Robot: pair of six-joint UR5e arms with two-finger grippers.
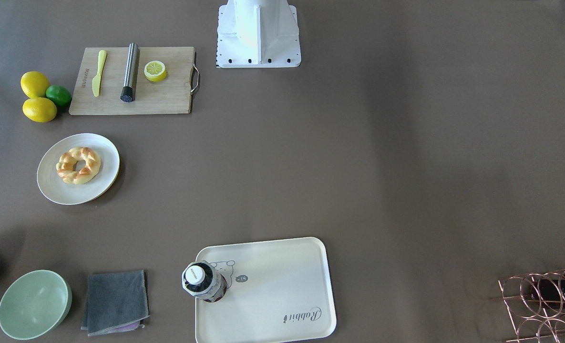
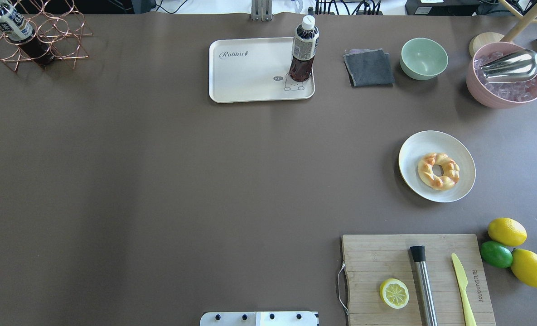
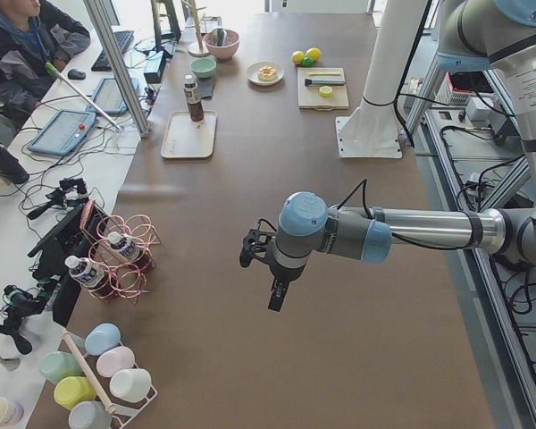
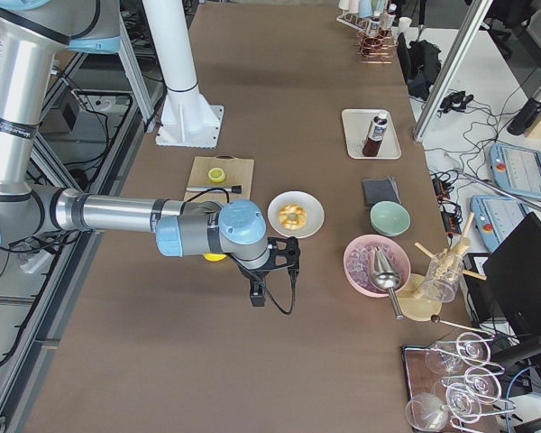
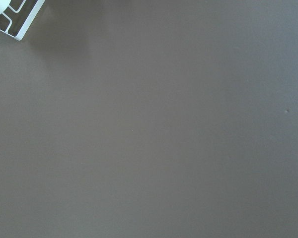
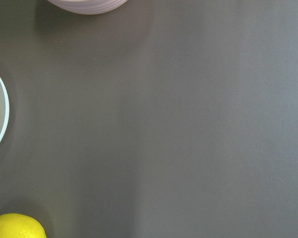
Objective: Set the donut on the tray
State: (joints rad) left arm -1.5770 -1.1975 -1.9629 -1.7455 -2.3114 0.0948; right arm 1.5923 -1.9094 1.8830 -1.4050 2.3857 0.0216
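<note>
Robotics lab: operator point(image 3: 22, 45) at side desk, teach pendants point(image 4: 521, 170) (two), aluminium framing point(image 3: 116, 67), arm pedestal point(image 1: 258, 33).

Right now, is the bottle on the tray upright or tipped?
Upright: the bottle stands on its base on the tray, cap on top.
</note>
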